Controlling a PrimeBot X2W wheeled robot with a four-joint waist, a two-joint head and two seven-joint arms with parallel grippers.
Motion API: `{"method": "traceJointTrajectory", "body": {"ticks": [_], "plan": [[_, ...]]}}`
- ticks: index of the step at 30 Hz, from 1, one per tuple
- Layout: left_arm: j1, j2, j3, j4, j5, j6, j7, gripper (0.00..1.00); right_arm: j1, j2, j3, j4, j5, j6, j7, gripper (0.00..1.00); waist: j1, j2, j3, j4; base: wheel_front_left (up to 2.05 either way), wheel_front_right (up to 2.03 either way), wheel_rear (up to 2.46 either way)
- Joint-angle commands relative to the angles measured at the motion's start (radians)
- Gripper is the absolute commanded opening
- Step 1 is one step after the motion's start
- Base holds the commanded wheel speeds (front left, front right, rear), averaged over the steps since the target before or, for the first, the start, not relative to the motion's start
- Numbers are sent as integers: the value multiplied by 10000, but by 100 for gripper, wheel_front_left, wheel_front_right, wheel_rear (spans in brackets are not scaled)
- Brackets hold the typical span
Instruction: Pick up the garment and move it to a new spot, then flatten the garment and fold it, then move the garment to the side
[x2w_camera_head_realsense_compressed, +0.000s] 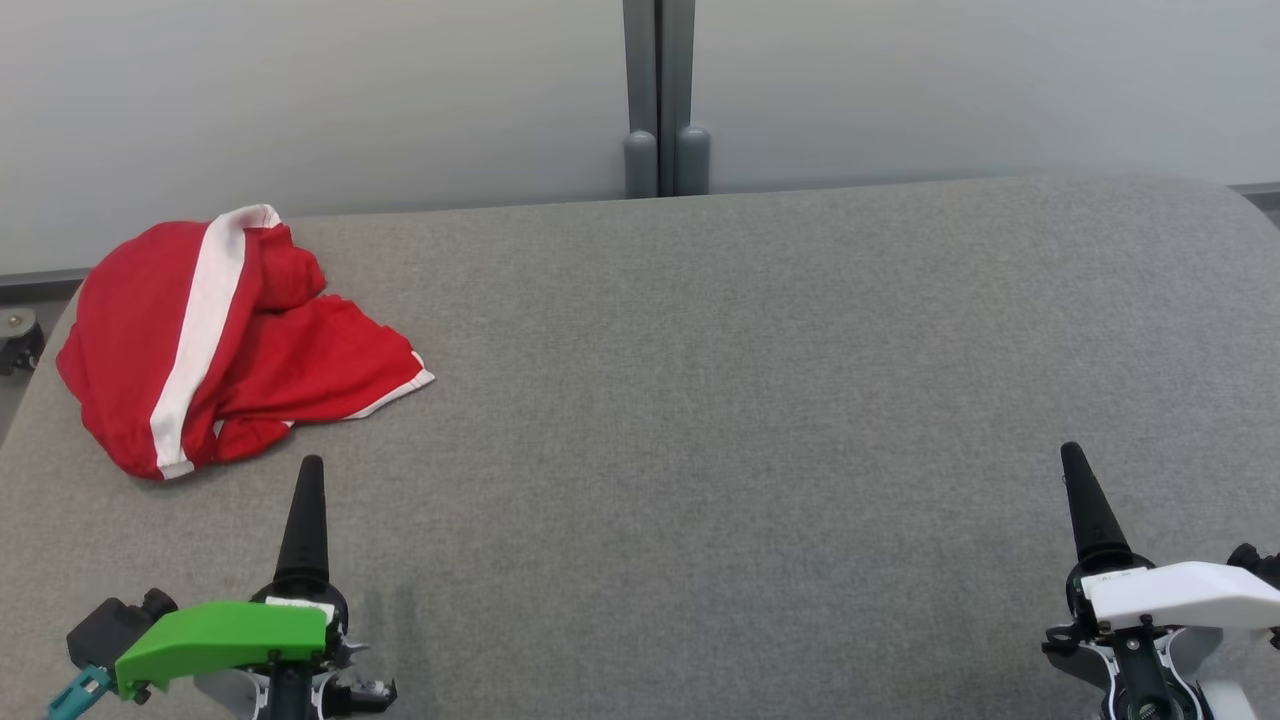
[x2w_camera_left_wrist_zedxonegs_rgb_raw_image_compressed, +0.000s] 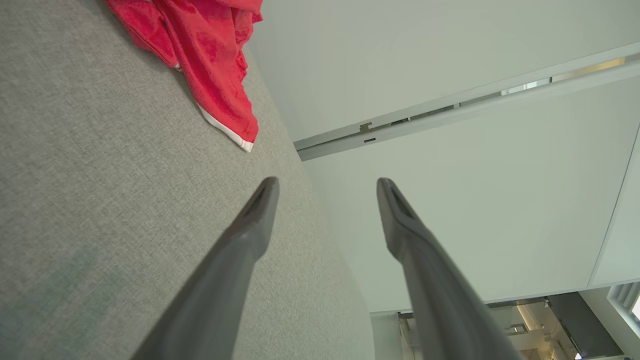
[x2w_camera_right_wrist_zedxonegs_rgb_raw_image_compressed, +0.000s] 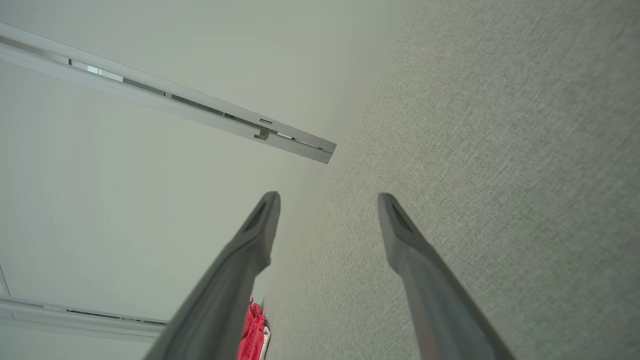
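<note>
The garment (x2w_camera_head_realsense_compressed: 225, 345), red with white stripes and trim, lies crumpled at the far left of the grey fabric table (x2w_camera_head_realsense_compressed: 720, 400). In the left wrist view the garment (x2w_camera_left_wrist_zedxonegs_rgb_raw_image_compressed: 210, 55) shows at the top left, well beyond the fingertips. My left gripper (x2w_camera_head_realsense_compressed: 310, 470) hovers at the lower left, just short of the garment's near edge; in its wrist view the left gripper (x2w_camera_left_wrist_zedxonegs_rgb_raw_image_compressed: 327, 182) is open and empty. My right gripper (x2w_camera_head_realsense_compressed: 1072, 455) sits at the lower right, far from the cloth; its wrist view shows the right gripper (x2w_camera_right_wrist_zedxonegs_rgb_raw_image_compressed: 327, 197) open and empty, with a sliver of the garment (x2w_camera_right_wrist_zedxonegs_rgb_raw_image_compressed: 255, 335) near the bottom.
Pale wall panels (x2w_camera_head_realsense_compressed: 300, 100) stand behind the table, joined by a grey post (x2w_camera_head_realsense_compressed: 660, 100). The table's left edge drops off beside the garment, where a dark caster (x2w_camera_head_realsense_compressed: 18, 340) shows.
</note>
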Motion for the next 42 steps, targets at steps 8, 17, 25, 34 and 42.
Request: {"method": "traceJointTrajectory", "body": {"ticks": [8,17,25,34,42], "plan": [[-249,72,-209,-455,1969,-48,-350,100,-76,-95,-159,-606,-1764,2,-360,100,0,0,10,46,0,0,0],[-164,83,-492,-502,3756,13,-645,100,62,-108,-18,-933,-3775,3,-657,100,0,0,29,91,0,0,0],[-34,91,-601,-330,4993,12,-887,100,158,-119,169,-916,-5083,3,-901,100,0,0,43,105,0,0,0],[136,100,-672,70,6108,-62,-1129,100,277,-130,395,-799,-6547,4,-1147,100,0,0,40,111,0,0,0],[252,108,-802,390,6882,-112,-1341,100,347,-140,479,-635,-7576,4,-1370,100,0,0,24,137,0,0,0]]}}
